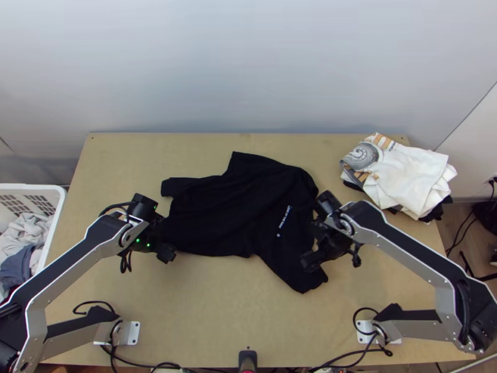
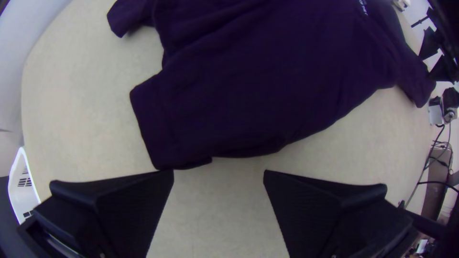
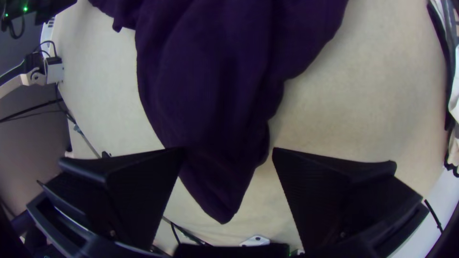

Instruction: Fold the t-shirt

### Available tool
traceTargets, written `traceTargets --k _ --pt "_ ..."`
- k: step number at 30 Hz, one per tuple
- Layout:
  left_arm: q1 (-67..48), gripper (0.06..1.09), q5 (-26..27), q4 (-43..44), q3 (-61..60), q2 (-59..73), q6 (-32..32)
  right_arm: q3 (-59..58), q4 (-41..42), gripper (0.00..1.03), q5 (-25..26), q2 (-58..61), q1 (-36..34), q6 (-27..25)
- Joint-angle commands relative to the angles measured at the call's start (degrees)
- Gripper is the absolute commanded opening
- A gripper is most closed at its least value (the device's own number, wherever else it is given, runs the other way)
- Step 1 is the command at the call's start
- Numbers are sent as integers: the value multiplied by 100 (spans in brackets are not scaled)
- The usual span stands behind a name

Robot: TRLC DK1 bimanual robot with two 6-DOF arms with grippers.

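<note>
A black t-shirt [image 1: 239, 205] lies spread and wrinkled across the middle of the table, small white print on its right part. My left gripper [image 1: 166, 252] is at the shirt's left end; in the left wrist view the gripper [image 2: 219, 174] stands open, with the hem edge of the shirt [image 2: 267, 86] just beyond its fingers. At the shirt's lower right part is my right gripper [image 1: 309, 264]. In the right wrist view the gripper [image 3: 228, 153] is open, and a tapered end of the shirt [image 3: 210, 95] extends between its fingers, which look apart.
A pile of white and dark folded clothes [image 1: 413, 180] sits at the table's back right corner. A white basket [image 1: 61, 208] with grey and blue clothes stands beyond the left edge. Cables [image 1: 146, 363] run along the near edge of the table [image 1: 205, 317].
</note>
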Motion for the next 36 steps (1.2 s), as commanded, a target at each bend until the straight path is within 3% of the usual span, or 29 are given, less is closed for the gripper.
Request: traceTargets --k 1,5,7,12,30,36 --pt "-49 97 -3 32 15 5 -54 -79 186 76 6 284 285 -34" --pt "-31 97 -3 32 6 5 -71 -97 177 64 6 249 294 -43" --pt "-31 97 -3 32 -12 -4 -80 -105 194 50 6 153 294 -69" --pt "-13 97 -3 50 -109 -21 -80 -141 405 5 6 -155 267 -219" --pt "479 97 6 463 -73 -21 -203 -149 397 3 6 -384 250 -236" --pt "400 75 50 876 -205 40 -379 -149 397 3 -3 -419 250 -245"
